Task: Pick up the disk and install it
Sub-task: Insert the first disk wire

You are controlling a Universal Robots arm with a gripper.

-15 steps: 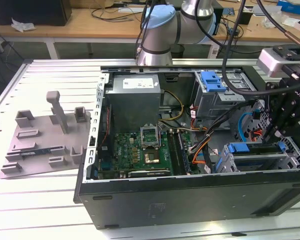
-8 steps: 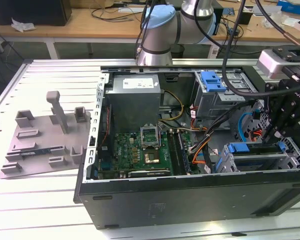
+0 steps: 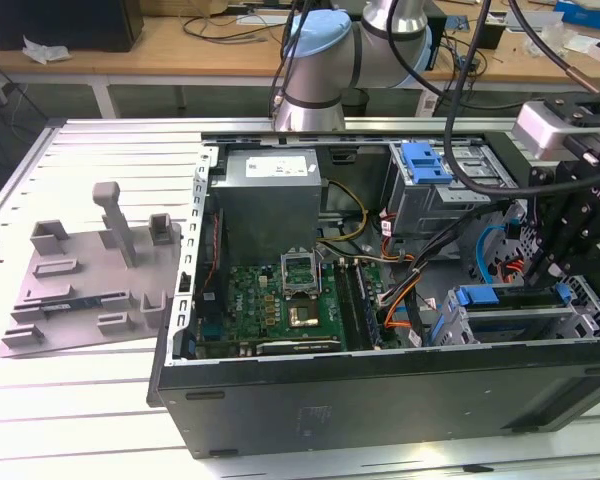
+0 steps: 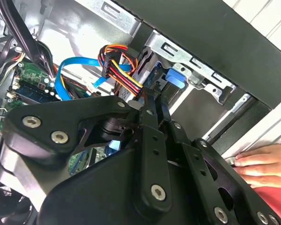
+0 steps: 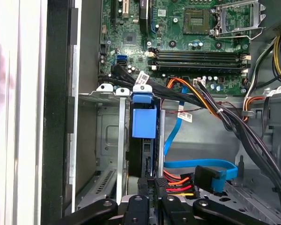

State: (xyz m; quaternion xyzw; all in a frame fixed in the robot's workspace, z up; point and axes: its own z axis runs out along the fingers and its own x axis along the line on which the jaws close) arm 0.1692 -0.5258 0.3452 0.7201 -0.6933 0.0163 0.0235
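Find the disk [image 5: 144,123] on edge in a slot of the grey drive cage [image 5: 107,140], blue carrier end toward the motherboard [image 5: 178,42], dark body running back toward the camera in the first wrist view. Looks mostly in, though cannot tell whether fully seated.

Find the hand [image 5: 152,185] at the disk's near end, closed to a thin seam with nothing seen between the tips; seems to butt against the disk's end rather than clasp it, but cannot confirm contact.

Note the orange, red and yellow power cable bundle [image 5: 178,180] and the blue data cable [image 5: 196,164] just beside the hand, near the slot's mouth.

Further out, see the open computer case [image 3: 380,400] lying on the slatted surface [image 3: 80,400], a grey moulded fixture [image 3: 90,270] well apart toward the exterior view's left. In the second wrist view, see a person's fingers [image 4: 253,159] resting at the case rim.

Judged as the install step, pickup done. Probably calls for a straight press along the slot, no tilt, keeping off the cables and clear of the person's fingers.
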